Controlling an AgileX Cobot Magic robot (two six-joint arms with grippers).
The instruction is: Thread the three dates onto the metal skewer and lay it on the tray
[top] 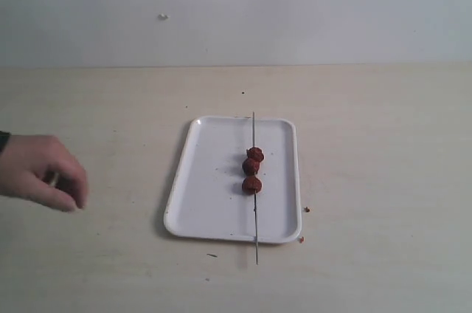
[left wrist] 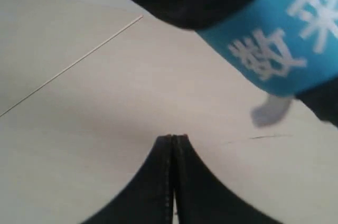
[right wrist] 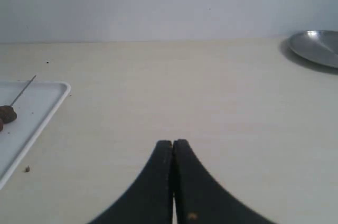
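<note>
The three dates (top: 252,168) sit in a short row on the metal skewer (top: 254,127). The skewer lies lengthwise on the white tray (top: 214,202), and its near tip sticks out past the tray's front rim. In the right wrist view, the tray's corner (right wrist: 37,113), one date (right wrist: 7,113) and the skewer's tip (right wrist: 24,91) show at the edge. My right gripper (right wrist: 172,142) is shut on nothing, over bare table well apart from the tray. My left gripper (left wrist: 174,138) is also shut and empty above bare table. Neither gripper shows in the exterior view.
A person's hand (top: 40,173) reaches in over the table at the left. A dark sleeve with a blue band (left wrist: 280,39) fills the top of the left wrist view. A metal dish (right wrist: 317,47) stands farther along the table. Small crumbs (top: 307,210) lie beside the tray.
</note>
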